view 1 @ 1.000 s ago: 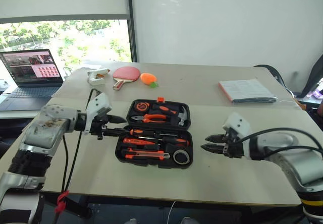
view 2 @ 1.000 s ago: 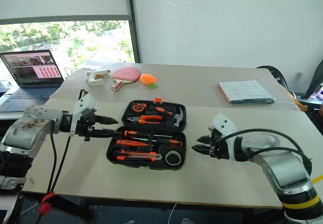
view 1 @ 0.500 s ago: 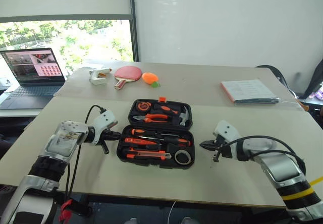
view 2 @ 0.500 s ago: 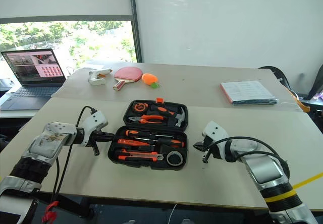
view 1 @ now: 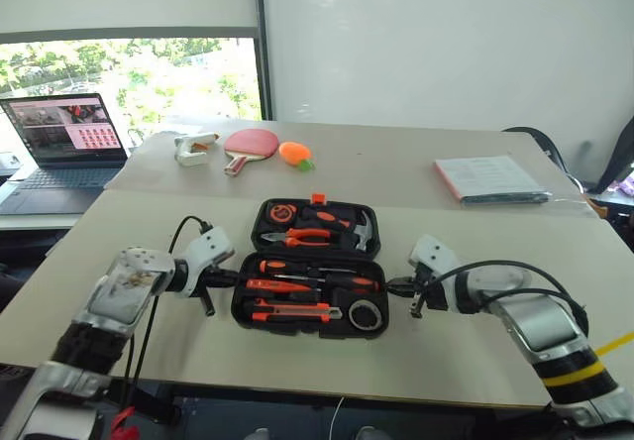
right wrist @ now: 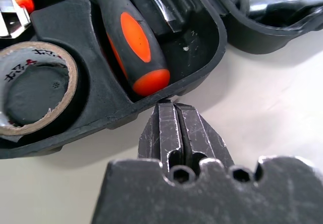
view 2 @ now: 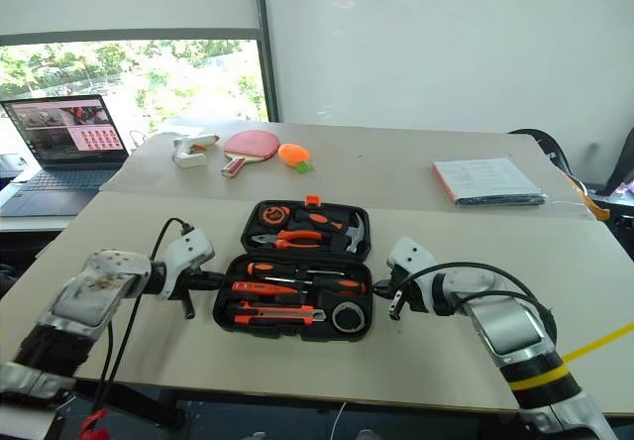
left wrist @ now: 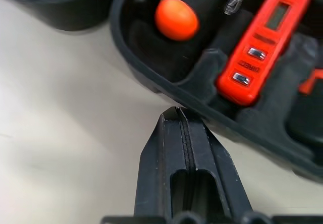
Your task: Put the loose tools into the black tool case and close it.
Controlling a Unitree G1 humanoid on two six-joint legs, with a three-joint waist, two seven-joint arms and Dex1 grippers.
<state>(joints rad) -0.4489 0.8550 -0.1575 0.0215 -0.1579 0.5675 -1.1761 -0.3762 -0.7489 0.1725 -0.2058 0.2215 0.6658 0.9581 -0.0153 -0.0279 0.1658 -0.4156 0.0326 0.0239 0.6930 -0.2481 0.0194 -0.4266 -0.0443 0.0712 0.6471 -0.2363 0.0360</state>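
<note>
A: Position, nearest first?

B: Left gripper (left wrist: 176, 114) and right gripper (right wrist: 169, 105), jaws closed and empty, tips at opposite side walls of the black tool case (view 1: 309, 281) on the bench (view 1: 416, 346). Case lies open; screwdrivers (view 1: 317, 266), utility knife (view 1: 292, 312) and tape roll (view 1: 367, 313) sit in the near half.

A: Risks?

B: Judged: closed tips could slip off the smooth rim, or shove the case sideways rather than lift a half. A proud tool would block closing.

A: Anything unclear?

B: Whether the tips touch the wall, tool seating, and the latch (view 1: 319, 199) state.
</note>
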